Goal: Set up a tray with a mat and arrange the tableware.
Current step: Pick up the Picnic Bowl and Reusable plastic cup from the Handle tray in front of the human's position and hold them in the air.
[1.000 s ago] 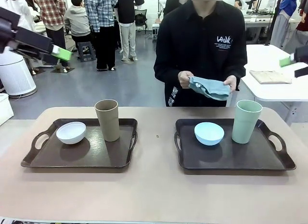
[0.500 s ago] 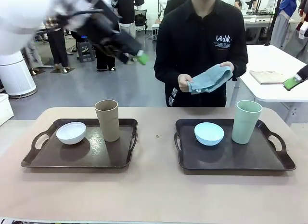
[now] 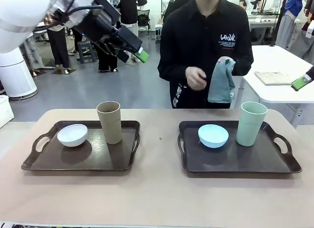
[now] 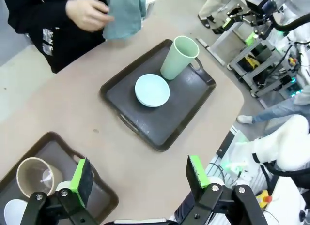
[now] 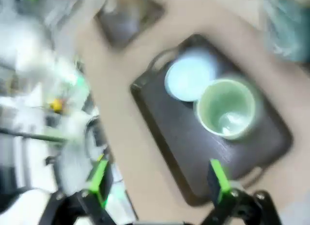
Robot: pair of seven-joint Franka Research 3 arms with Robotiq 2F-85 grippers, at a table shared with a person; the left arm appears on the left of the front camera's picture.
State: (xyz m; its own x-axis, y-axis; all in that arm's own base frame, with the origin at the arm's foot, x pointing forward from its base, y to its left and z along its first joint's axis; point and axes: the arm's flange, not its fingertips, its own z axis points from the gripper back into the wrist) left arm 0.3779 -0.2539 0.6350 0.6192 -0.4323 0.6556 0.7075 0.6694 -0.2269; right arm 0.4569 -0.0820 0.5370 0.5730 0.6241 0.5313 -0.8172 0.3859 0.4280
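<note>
1. Currently, the mat (image 3: 222,81), a teal cloth, hangs from the person's hand (image 3: 224,61) beyond the table's far edge, behind the right tray (image 3: 235,164). Neither tray has a mat under its ware, so getting the mat is probably the step in hand.
2. The left gripper (image 4: 139,174) hovers high over the table, fingers spread wide and empty. The right gripper (image 5: 159,179) is blurred, but it also looks open with nothing between its pads, above the right tray.
3. The right tray carries the light blue bowl (image 3: 213,136) near its middle and the pale green cup (image 3: 251,123) toward its far right corner. The left tray (image 3: 78,162) holds the white bowl (image 3: 72,135) and the tan-brown cup (image 3: 110,122) along its far edge.
4. To take the cloth well, approach a free-hanging corner clear of the person's fingers, and close only once fabric lies between the pads.
5. Bowl and cup probably must come off before the mat goes down. The tall cup likely tips easily, so grip it low and lift it straight.
</note>
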